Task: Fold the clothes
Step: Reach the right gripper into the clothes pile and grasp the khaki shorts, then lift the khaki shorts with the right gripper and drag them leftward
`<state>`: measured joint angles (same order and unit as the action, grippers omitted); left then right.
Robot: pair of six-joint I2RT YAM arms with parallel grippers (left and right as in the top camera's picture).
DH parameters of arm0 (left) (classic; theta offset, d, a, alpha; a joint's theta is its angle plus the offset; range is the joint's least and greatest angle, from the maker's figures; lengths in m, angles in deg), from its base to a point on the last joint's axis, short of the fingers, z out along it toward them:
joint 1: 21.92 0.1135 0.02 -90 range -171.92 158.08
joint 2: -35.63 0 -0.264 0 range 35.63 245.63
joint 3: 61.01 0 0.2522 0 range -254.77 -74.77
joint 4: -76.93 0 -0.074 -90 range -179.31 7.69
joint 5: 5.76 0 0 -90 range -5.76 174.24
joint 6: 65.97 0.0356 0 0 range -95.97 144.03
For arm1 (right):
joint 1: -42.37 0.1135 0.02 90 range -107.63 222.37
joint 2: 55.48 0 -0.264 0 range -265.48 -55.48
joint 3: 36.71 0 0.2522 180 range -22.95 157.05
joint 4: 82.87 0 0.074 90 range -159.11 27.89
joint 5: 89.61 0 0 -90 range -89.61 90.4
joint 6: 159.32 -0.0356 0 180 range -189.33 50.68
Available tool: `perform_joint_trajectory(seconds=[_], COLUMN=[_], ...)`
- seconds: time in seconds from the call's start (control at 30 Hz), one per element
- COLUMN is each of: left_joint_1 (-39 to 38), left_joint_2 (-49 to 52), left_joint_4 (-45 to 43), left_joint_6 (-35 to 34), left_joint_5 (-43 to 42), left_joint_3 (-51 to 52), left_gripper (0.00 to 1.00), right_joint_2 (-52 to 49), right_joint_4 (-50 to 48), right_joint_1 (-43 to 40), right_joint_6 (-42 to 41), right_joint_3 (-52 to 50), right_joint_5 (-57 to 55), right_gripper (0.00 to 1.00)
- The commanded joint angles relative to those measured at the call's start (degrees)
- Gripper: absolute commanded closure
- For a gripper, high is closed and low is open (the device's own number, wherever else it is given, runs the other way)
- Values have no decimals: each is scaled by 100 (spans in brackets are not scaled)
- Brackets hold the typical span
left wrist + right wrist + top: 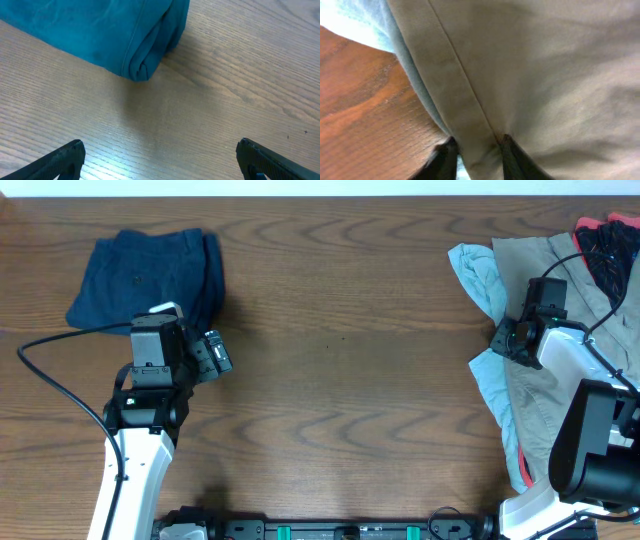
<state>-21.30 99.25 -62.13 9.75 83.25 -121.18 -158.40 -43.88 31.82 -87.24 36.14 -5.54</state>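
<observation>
The khaki trousers (540,405) lie rumpled at three o'clock, over a light blue garment (478,270). The right gripper (503,340) pinches their seamed edge, likely to drag them out for folding. At ten o'clock the navy garment (145,275) sits folded, the left gripper (215,352) spread empty beside it.

Open lane: the table (340,330) lies bare across its middle, and you can pass freely there. Far left: the folded navy garment (150,275) blocks that corner. Right edge: the khaki trousers (540,410), light blue garment (478,270) and red-and-black garment (612,242) lie heaped in your way.
</observation>
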Motion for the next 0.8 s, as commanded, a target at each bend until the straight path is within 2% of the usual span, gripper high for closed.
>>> perform_joint_trajectory(seconds=[0.0, 0.2, 0.27, 0.37, 0.47, 0.6, 0.77], left_joint_1=[-17, -17, -17, -17, -17, -17, -17], left_joint_2=[4, 4, 4, 4, 4, 4, 4], left_joint_4=[24, 22, 22, 22, 22, 22, 22], left_joint_6=[70, 70, 70, 72, 72, 72, 72], left_joint_5=[11, 11, 11, 11, 11, 11, 11], left_joint_3=[-118, -118, -118, -118, -118, -118, -118], left_gripper=[2, 2, 2, 2, 2, 2, 2], right_joint_2=[33, 59, 160, 479, 702, 754, 662], right_joint_4=[11, -7, -7, -90, -348, -393, 448], right_joint_1=[9, 11, 9, 11, 90, 588, 1849], right_joint_6=[-2, -2, 136, 673, 835, 909, 1792], right_joint_3=[37, 59, 168, 636, 1106, 1495, 1493], right_joint_5=[-186, -17, 503, 2267, 3727, 4603, 4841], right_gripper=[96, 99, 99, 99, 99, 99, 99])
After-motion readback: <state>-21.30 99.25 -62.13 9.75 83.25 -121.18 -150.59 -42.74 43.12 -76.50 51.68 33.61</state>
